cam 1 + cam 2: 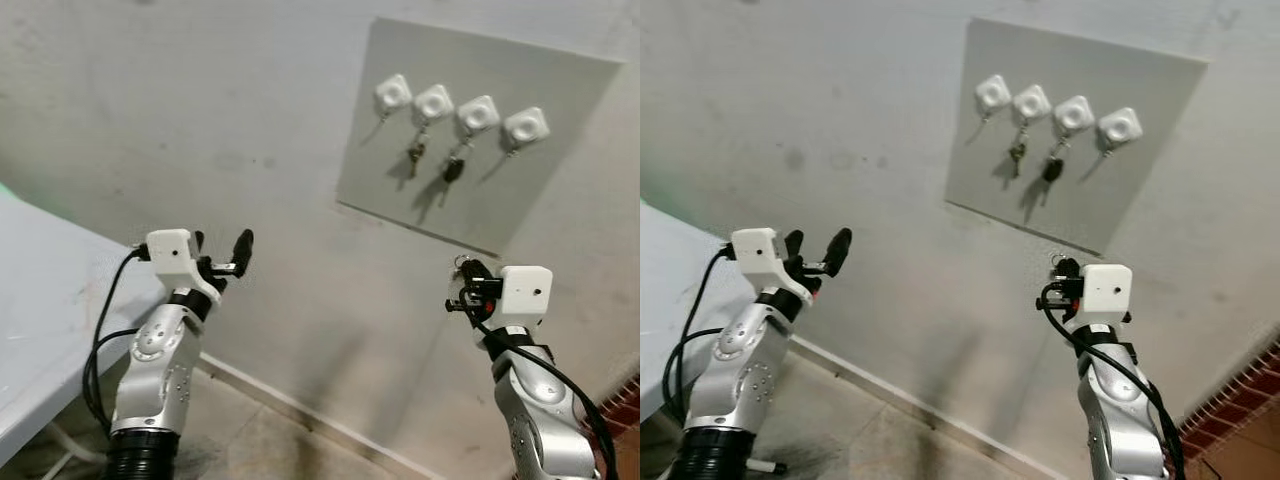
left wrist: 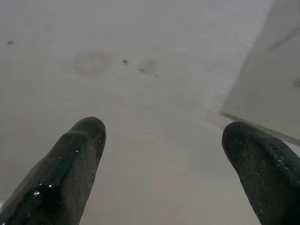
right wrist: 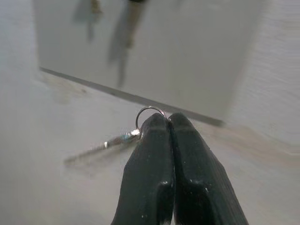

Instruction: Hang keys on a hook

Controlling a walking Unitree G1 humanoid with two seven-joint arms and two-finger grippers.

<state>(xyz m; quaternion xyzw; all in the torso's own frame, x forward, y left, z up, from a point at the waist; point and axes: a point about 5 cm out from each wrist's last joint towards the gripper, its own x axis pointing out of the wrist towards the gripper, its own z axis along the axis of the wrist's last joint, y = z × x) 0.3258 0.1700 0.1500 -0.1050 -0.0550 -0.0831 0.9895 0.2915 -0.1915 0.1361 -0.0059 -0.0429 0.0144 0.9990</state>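
A grey board (image 1: 470, 190) on the wall carries several white hooks (image 1: 393, 94). Keys hang from the two middle hooks: a brass key (image 1: 416, 155) and a dark key (image 1: 453, 169). The outer hooks, left and right (image 1: 525, 126), are bare. My right gripper (image 1: 462, 272) is raised below the board's lower right corner, shut on a key ring (image 3: 149, 112) whose small key (image 3: 117, 138) sticks out sideways from the fingertips. My left gripper (image 1: 222, 245) is held up to the left, facing the bare wall, with its fingers (image 2: 75, 159) open and holding nothing.
A pale table (image 1: 40, 300) stands at the left, beside my left arm. The wall meets a tiled floor (image 1: 250, 440) along a light skirting strip. A red brick-patterned surface (image 1: 620, 400) shows at the far right.
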